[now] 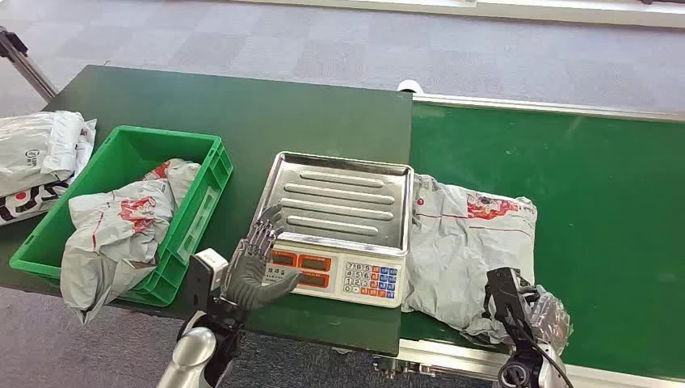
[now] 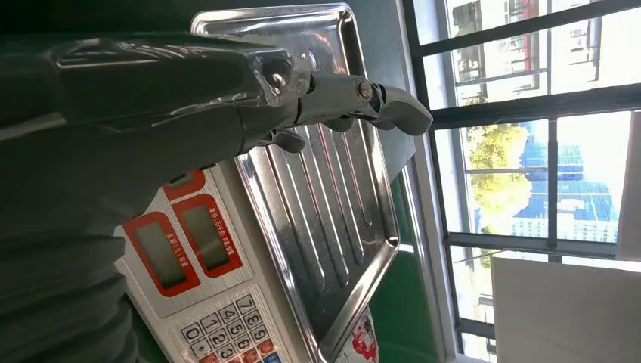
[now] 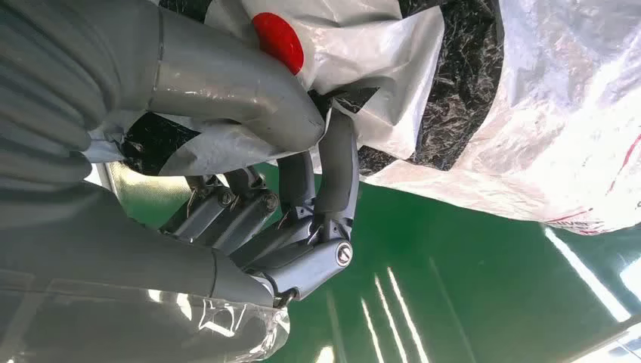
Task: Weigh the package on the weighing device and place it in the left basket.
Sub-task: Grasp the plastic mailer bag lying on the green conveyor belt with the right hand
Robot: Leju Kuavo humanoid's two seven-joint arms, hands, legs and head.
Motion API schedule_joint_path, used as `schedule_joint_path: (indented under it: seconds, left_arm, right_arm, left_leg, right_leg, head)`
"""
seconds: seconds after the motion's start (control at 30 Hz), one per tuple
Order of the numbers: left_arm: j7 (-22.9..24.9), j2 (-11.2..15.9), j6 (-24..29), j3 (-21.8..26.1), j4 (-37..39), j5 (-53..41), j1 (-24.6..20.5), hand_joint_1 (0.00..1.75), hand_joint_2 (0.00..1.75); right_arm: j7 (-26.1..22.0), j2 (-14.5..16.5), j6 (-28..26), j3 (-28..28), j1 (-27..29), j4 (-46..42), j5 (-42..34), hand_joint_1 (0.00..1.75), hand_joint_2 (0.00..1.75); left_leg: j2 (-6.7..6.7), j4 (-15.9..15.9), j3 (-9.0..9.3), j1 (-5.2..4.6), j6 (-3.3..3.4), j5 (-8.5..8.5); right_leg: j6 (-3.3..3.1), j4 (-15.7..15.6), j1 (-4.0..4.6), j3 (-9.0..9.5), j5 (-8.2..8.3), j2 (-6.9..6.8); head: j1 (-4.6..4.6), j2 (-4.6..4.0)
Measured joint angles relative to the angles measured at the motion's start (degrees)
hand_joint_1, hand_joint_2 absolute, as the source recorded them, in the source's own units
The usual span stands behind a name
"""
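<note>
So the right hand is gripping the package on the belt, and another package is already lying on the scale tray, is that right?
Not quite. The scale tray is bare, as the head view shows. The right hand does grip the package on the belt, beside the scale.

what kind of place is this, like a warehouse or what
Probably a parcel sorting or packing station, perhaps a test setup. A keypad weighing scale sits beside a green conveyor belt, grey mailer bags lie about, and one fills a green basket.
</note>
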Motion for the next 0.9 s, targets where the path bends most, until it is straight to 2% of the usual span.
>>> schedule_joint_path:
  seconds: [0.17,0.47,0.53,0.63,0.8,0.9]
  left_arm:
    - [0.0,0.0,0.0,0.1,0.0,0.0,0.0,0.00,1.75]
    - [-0.1,0.0,0.2,0.2,-0.1,0.0,0.0,0.00,1.75]
    - [-0.3,0.0,0.3,0.2,-0.1,0.0,0.0,0.00,1.75]
    - [-1.0,0.0,0.6,0.2,0.0,0.0,0.0,0.00,1.75]
    - [-2.0,0.1,1.2,-0.3,0.2,0.1,0.0,0.00,1.75]
    - [-2.9,0.1,1.5,-0.5,0.7,0.3,-0.2,0.00,1.75]
  right_arm:
    - [-0.5,0.0,0.0,0.2,0.0,0.0,-0.7,1.75,1.75]
    - [-6.4,0.1,-3.1,0.2,-0.2,-0.9,-8.0,1.75,1.75]
    - [-10.1,0.3,-4.3,0.0,-0.2,-1.8,-12.5,1.75,1.75]
    - [-18.2,0.9,-5.6,-0.8,0.2,-4.8,-24.3,1.75,1.75]
    - [-24.9,2.0,-5.4,-2.2,1.3,-9.9,-35.7,1.75,1.75]
    - [-29.6,2.9,-3.6,-2.9,2.4,-13.4,-45.3,1.75,1.75]
  left_leg:
    - [0.00,0.0,0.00,0.00,0.00,0.00]
    - [0.00,0.0,0.00,0.00,0.00,0.00]
    - [0.00,0.0,0.00,0.00,0.00,0.00]
    - [0.00,0.0,0.00,0.00,0.00,0.00]
    - [0.00,0.0,0.00,0.00,0.00,0.00]
    - [0.00,0.0,0.00,0.00,0.00,0.00]
  right_leg:
    - [0.00,0.0,0.00,0.00,0.00,0.00]
    - [0.00,0.0,0.00,0.00,0.00,0.00]
    - [0.00,0.0,0.00,-0.01,0.00,0.00]
    - [0.00,0.0,0.00,-0.02,0.00,0.00]
    - [0.00,0.0,0.00,-0.03,0.00,0.00]
    - [0.00,0.0,0.00,-0.03,0.00,0.00]
  head:
    - [0.00,0.00]
    - [0.00,0.00]
    - [0.00,0.00]
    - [-0.01,0.00]
    - [0.01,0.00]
    - [0.00,0.00]
